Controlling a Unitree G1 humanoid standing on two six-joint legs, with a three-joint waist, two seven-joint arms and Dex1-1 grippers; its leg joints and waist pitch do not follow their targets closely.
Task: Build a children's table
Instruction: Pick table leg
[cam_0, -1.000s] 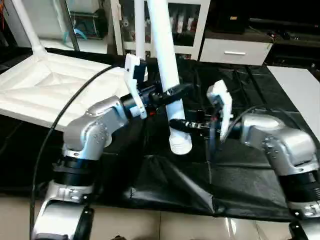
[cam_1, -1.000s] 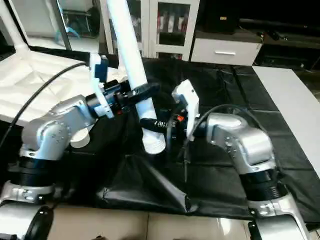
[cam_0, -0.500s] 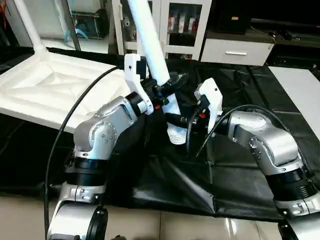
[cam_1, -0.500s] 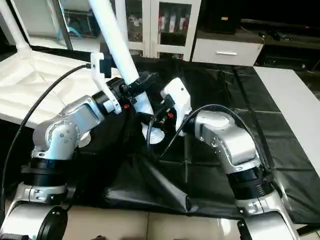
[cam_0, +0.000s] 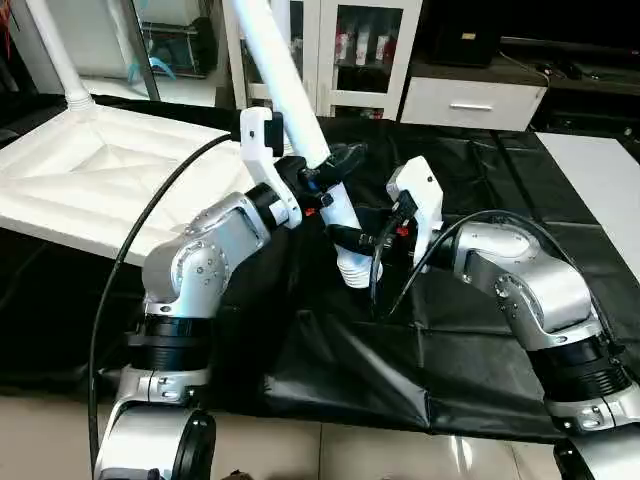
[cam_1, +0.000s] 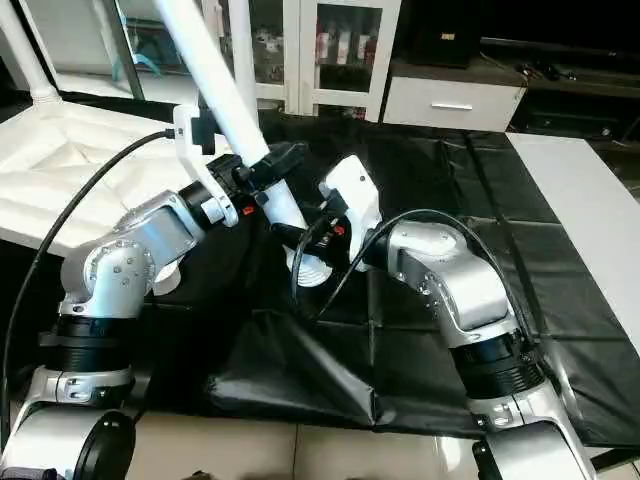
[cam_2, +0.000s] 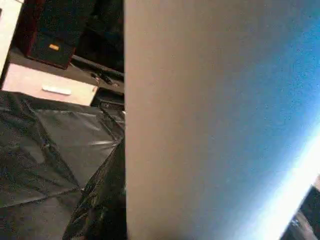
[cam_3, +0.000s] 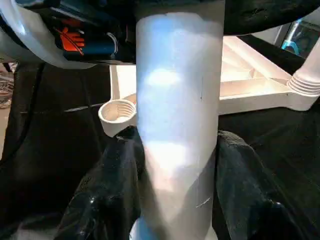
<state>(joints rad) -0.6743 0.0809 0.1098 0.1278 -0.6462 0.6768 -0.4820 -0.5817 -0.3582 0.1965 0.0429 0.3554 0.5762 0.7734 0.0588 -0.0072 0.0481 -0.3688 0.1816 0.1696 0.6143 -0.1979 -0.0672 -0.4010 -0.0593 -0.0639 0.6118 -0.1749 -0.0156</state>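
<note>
Black plastic sheeting, wrinkled and shiny, covers most of the surface, and one fold of it hangs over the front edge. On the left part lies the white table top with its ribbed underside up. Two legs already stand in its far corner sockets, and an empty round socket is at the near corner.

In the middle, a long white tube leg is tilted, with its upper end leaning to the left and its flared end above the black sheet. The left pincer is closed around this leg below the middle of the visible part. The right pincer grips the same leg lower, just above the flared end; its black fingers press on both sides of the tube.

Behind the surface the room shows white cabinets with glass doors, a white drawer unit and dark furniture at the right. A light floor is seen at the front.
</note>
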